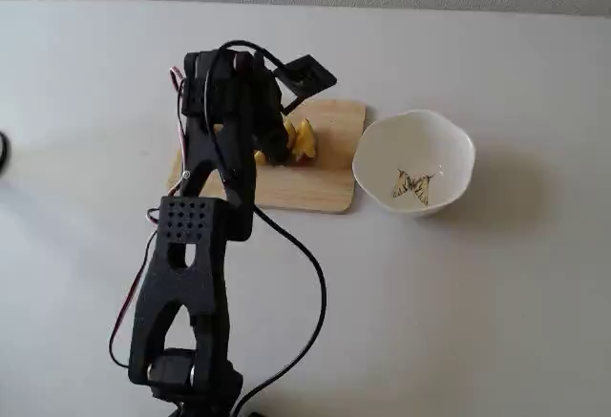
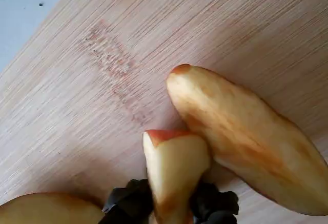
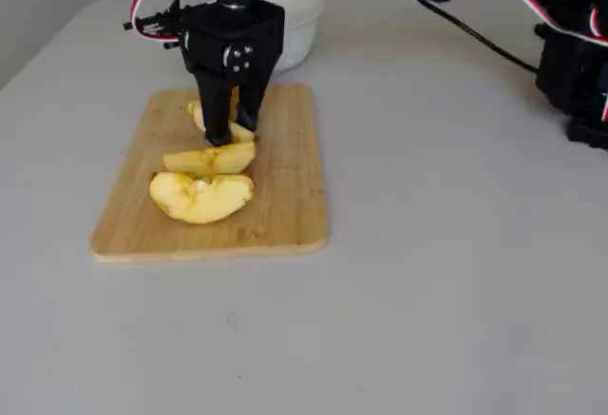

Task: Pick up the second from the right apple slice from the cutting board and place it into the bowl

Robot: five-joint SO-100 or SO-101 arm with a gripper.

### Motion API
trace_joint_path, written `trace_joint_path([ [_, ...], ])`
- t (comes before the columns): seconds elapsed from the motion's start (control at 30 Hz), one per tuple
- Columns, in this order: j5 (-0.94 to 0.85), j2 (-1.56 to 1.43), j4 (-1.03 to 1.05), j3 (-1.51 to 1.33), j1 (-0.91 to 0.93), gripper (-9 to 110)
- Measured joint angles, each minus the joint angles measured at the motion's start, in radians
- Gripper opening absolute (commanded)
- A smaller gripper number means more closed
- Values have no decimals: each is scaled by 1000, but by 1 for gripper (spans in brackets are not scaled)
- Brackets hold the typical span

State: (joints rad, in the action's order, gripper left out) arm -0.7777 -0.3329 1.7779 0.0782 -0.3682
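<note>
one apple slice (image 2: 171, 175) is sitting between our jaws, which are closing narrow on its flanks just over the cutting board (image 2: 102, 80). we are judging it light, moist and slippery, so mid-body suits. bowl (image 1: 413, 161) is waiting beside the board. we are reading no writing anywhere.

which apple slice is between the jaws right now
The slice standing on end with a red tip, in the wrist view. The jaws press both its sides; the longer slice beside it and the others lie free on the board.
</note>
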Motion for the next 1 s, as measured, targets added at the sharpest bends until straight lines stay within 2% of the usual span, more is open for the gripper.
trace_joint_path([
  [0.4,48,-6,3,31,-14,0],
  [0.67,167,-216,3,29,-41,0],
  [0.8,219,-356,3,29,17,0],
  [1.0,225,-474,3,11,215,0],
])
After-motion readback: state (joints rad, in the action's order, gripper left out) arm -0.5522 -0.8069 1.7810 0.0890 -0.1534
